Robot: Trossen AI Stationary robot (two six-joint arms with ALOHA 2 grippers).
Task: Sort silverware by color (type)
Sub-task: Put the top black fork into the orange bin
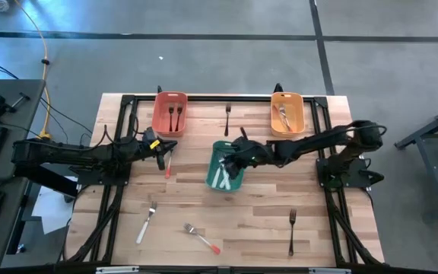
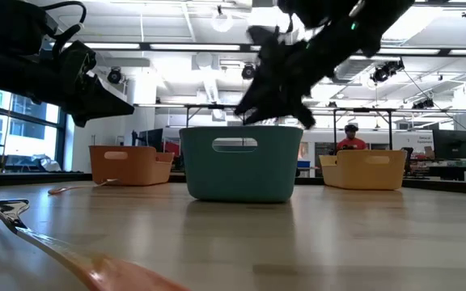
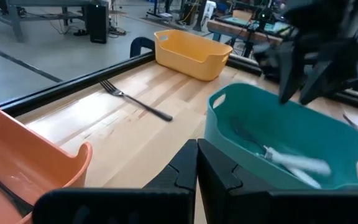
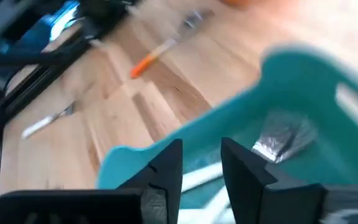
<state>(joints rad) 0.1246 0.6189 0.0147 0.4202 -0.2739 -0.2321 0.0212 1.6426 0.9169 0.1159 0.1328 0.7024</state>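
The right gripper [image 1: 233, 162] hangs over the teal bin [image 1: 215, 181], fingers parted and empty; white-handled pieces [image 1: 222, 178] lie inside it. The left gripper [image 1: 161, 156] is closed beside the salmon bin [image 1: 159, 125], above an orange-handled piece [image 1: 168, 165]. Dark forks [image 1: 175, 116] lie in the salmon bin; other silverware lies scattered on the worktop [image 1: 249, 221], including a dark fork [image 1: 292, 230].
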